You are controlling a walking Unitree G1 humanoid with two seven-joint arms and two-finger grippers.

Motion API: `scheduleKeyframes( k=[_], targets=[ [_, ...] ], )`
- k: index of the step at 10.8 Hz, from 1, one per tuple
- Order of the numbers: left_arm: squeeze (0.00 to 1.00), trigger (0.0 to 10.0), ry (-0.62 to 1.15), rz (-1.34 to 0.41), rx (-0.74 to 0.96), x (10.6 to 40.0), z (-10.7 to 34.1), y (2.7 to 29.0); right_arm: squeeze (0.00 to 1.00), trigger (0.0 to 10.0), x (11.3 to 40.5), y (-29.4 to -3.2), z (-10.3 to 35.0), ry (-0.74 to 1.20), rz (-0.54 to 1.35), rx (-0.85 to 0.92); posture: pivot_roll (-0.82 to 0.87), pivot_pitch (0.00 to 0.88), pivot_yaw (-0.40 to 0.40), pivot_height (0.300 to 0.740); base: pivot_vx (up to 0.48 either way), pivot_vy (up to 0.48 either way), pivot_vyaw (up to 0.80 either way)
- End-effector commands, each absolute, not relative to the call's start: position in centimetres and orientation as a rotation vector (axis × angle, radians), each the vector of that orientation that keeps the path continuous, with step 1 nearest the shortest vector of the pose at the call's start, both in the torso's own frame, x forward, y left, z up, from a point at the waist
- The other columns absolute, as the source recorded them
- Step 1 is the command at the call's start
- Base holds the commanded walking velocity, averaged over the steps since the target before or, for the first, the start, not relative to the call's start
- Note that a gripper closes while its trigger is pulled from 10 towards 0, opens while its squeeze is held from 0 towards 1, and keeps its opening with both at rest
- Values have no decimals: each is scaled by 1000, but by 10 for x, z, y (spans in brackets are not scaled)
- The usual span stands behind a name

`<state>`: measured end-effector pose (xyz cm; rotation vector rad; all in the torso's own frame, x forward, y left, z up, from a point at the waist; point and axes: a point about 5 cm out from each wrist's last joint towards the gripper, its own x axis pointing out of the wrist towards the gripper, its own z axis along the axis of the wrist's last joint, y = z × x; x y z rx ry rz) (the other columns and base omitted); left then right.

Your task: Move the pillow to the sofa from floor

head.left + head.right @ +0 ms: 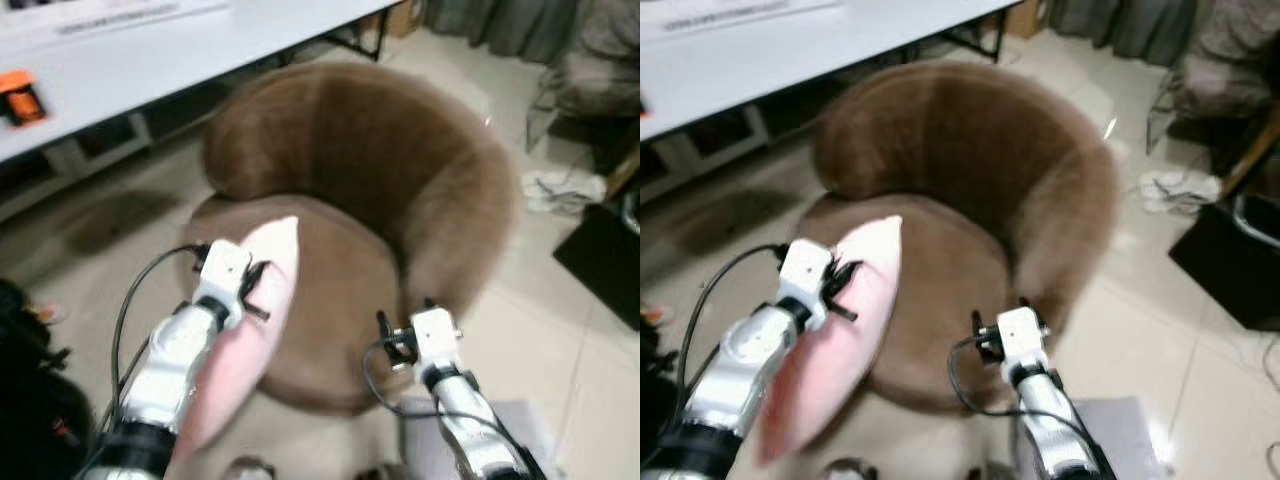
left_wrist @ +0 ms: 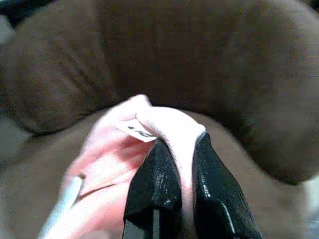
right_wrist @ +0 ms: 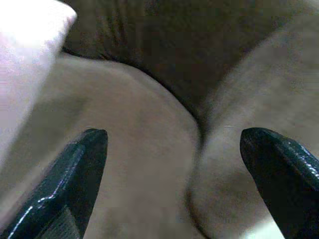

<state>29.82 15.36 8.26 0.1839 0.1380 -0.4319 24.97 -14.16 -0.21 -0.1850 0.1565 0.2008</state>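
A pale pink pillow (image 1: 245, 340) hangs at the front left edge of the round brown sofa chair (image 1: 400, 170), its top corner over the seat. My left gripper (image 2: 179, 149) is shut on the pillow's (image 2: 114, 164) upper edge, near a small white tag (image 2: 139, 130). My right gripper (image 3: 174, 144) is open over the seat's front right, holding nothing, with the pillow's corner (image 3: 25, 55) off to one side. The right wrist (image 1: 432, 335) sits at the chair's front rim.
A long white table (image 1: 150, 50) with an orange object (image 1: 22, 95) runs behind the chair. A black box (image 1: 605, 260) and crumpled white cloth (image 1: 560, 188) lie on the tiled floor at right. Dark gear (image 1: 25, 400) sits at lower left.
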Motion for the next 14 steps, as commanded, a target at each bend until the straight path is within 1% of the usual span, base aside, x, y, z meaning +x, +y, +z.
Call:
scheduleKeyframes(
  k=[1,2,3,4,6,7,8,10,12,14],
  targets=[
    [0,0,87,-436,206,307,98,156,0,10000,250,-142,-2,148,197,-176,171,134,-36,740,0,0,0],
    [0,0,69,-453,202,311,103,160,0,10000,250,-140,-1,143,201,-175,169,135,-31,740,0,0,0],
    [0,0,41,-418,256,325,118,172,0,10000,249,-138,-1,140,203,-173,169,137,-24,740,0,0,0],
    [0,0,-1,-419,312,337,134,178,0,10000,248,-136,-2,140,203,-169,169,135,-20,740,0,0,0],
    [0,0,-73,-423,379,362,172,184,0,10000,247,-131,-3,141,206,-161,169,125,-5,740,0,0,0],
    [0,0,-112,-433,427,376,195,184,0,10000,247,-129,-2,139,208,-158,167,119,1,740,0,0,0],
    [0,0,-121,-436,438,381,203,183,0,10000,247,-128,-2,139,206,-156,167,116,5,740,0,0,0],
    [0,0,-109,-430,470,400,221,176,0,10000,246,-124,-4,144,206,-145,164,117,20,740,0,0,0],
    [0,0,-42,-394,502,412,223,166,0,10000,236,-118,-9,152,202,-131,146,138,49,740,0,0,0],
    [0,0,1,-371,541,416,221,160,0,10000,225,-112,-13,163,189,-118,113,147,76,740,0,0,0]
  ],
)
